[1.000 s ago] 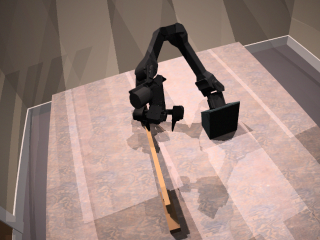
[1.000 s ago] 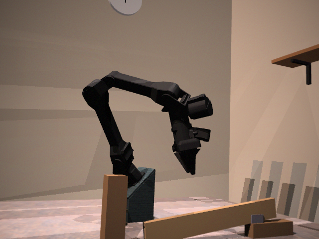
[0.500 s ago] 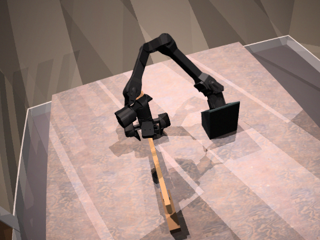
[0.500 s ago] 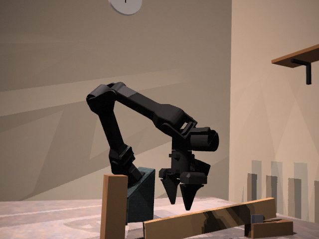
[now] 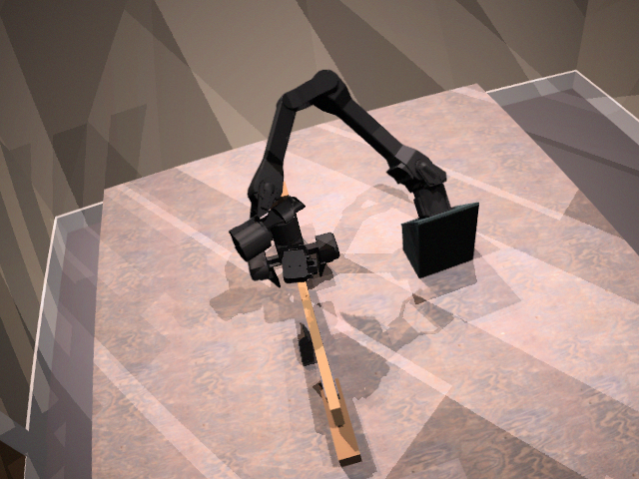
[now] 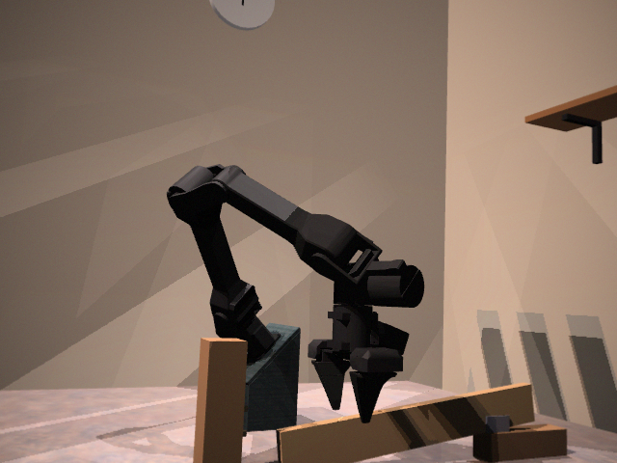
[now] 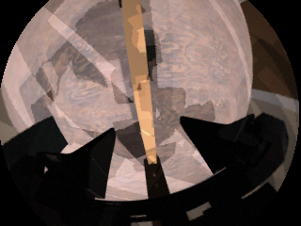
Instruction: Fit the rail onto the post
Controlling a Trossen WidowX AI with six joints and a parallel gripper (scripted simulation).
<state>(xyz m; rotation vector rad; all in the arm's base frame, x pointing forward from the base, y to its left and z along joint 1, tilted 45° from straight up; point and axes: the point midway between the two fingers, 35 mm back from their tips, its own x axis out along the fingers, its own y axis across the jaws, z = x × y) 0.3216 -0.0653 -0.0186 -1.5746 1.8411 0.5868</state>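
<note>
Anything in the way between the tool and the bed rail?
Nothing visible: the wrist view shows the open fingers either side of the bed rail, bare gaps between them and the wood.

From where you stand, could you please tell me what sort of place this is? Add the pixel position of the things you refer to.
Probably a robot workroom: an arm with an open gripper (image 5: 301,275) (image 6: 351,416) (image 7: 149,124) over a marbled table (image 5: 170,360), a wall shelf (image 6: 573,109) and part of a round, clock-like disc (image 6: 244,12).

The rail (image 5: 319,350) (image 6: 408,423) (image 7: 139,85) is golden tan, banded by dark shadows. The post (image 6: 221,398) is orange-brown, the footboard block (image 5: 342,438) (image 6: 527,443) browner, its bracket (image 6: 497,423) apparently blue-grey. The surface (image 5: 180,360) (image 6: 99,406) (image 7: 202,52) is pinkish, swirled grey-brown. The claw (image 5: 297,275) (image 6: 351,416) (image 7: 149,124) is black; 1 wedge-shaped base (image 5: 448,244) (image 6: 274,394) is dark teal.
</note>
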